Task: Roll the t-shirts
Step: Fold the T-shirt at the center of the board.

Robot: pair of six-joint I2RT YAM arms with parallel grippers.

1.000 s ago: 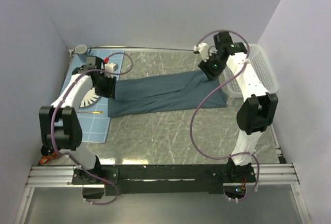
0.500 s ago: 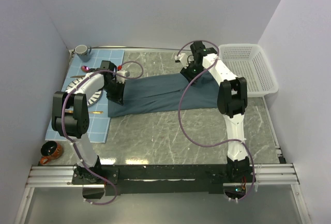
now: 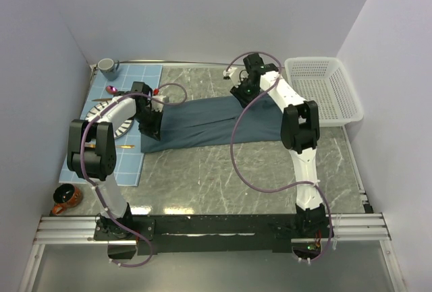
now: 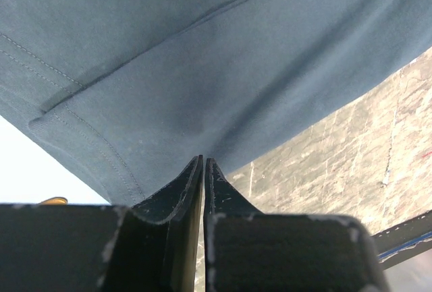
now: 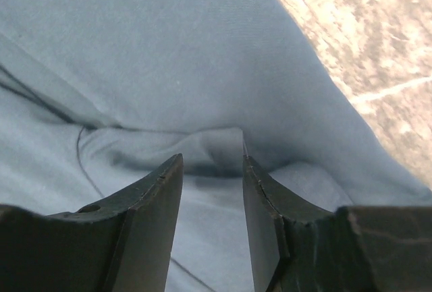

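The dark slate-blue t-shirt [image 3: 202, 120] lies folded in a long strip across the middle of the table. My left gripper [image 3: 151, 129] is at the strip's left end. In the left wrist view it [image 4: 203, 162] is shut, its tips at the hemmed edge of the cloth [image 4: 202, 69], with nothing visibly between them. My right gripper [image 3: 241, 94] is at the strip's far edge, right of its middle. In the right wrist view it [image 5: 211, 160] is open, its fingers on either side of a raised fold of the cloth [image 5: 169, 56].
A white basket [image 3: 324, 90] stands at the back right. On the left, a light blue checked placemat [image 3: 111, 160] holds a striped plate [image 3: 100, 111], a grey mug [image 3: 106, 68] and a spoon [image 3: 111, 90]. A brown mug [image 3: 66, 197] sits at the near left.
My right gripper has swung left from the shirt's right end near the basket to its far middle edge. My left gripper has moved right onto the shirt's left end.
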